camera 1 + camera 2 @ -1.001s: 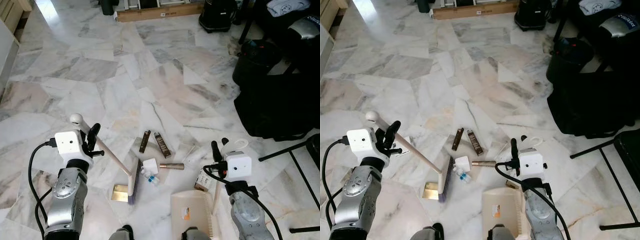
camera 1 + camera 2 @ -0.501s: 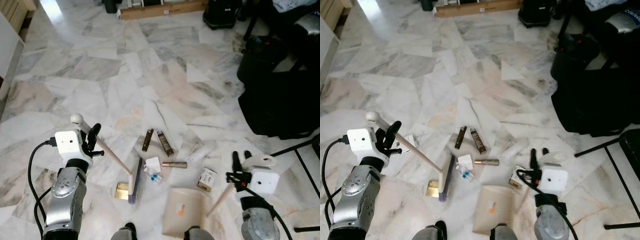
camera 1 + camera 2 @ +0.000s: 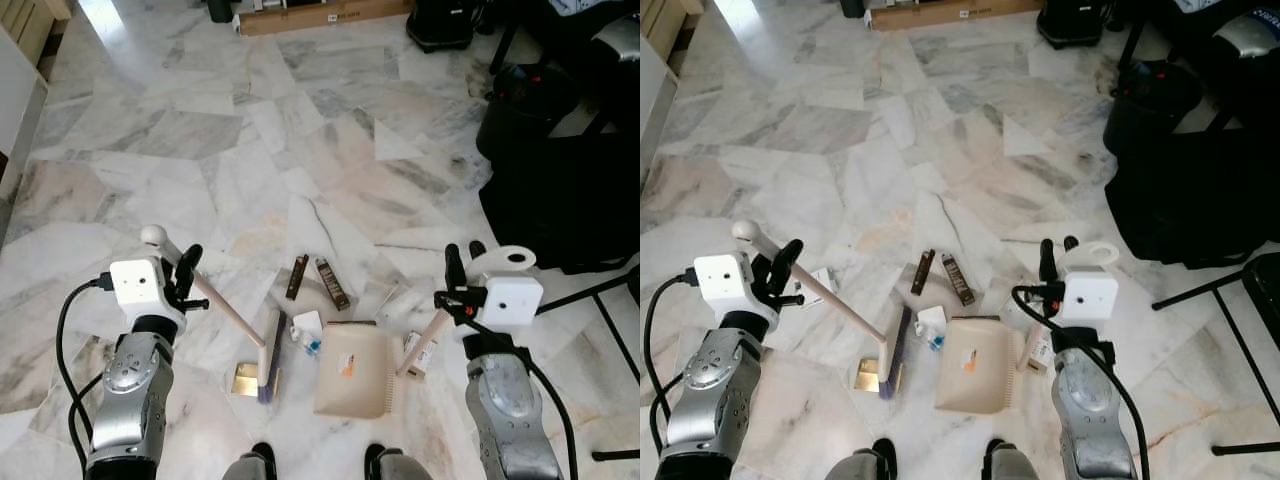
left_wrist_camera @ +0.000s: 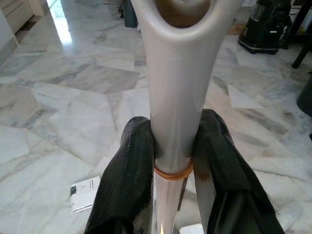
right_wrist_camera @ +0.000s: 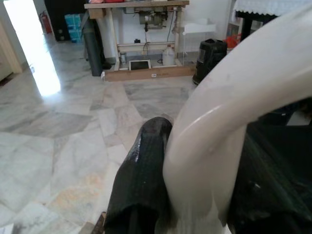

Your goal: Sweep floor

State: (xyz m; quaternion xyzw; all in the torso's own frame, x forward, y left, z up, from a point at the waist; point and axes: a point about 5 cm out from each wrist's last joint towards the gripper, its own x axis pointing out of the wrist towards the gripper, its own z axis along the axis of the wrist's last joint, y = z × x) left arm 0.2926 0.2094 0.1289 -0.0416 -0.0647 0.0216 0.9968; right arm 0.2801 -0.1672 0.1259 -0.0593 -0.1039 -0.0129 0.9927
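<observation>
In the left eye view, the left claw (image 3: 184,278) is clamped on the upper end of the broom (image 3: 228,317), whose pale wooden handle slants down to a dark brush head resting on the marble floor (image 3: 200,140). A small gold packet (image 3: 243,380) lies just beside the brush head. The right claw (image 3: 458,277) grips the white looped handle of the dustpan (image 3: 352,369), and the beige pan sits flat on the floor between the two arms. Near the pan's far edge lie a white box (image 3: 306,325), two dark bars (image 3: 314,281) and a small carton (image 3: 414,352) that touches the pan's handle. A black bag (image 3: 560,190) stands well apart on the robot's right.

In the right eye view the same litter shows, with a small card (image 3: 821,285) on the floor beside the left arm. A black frame leg (image 3: 1210,285) crosses the floor on the right.

In the left wrist view, the two black fingers (image 4: 131,180) press against either side of the broom's white grip, closed tight on it just above an orange band.

In the right wrist view, one black finger (image 5: 144,180) lies against the dustpan's curved white handle (image 5: 229,112). A wooden workbench (image 5: 141,29) stands far across the room.
</observation>
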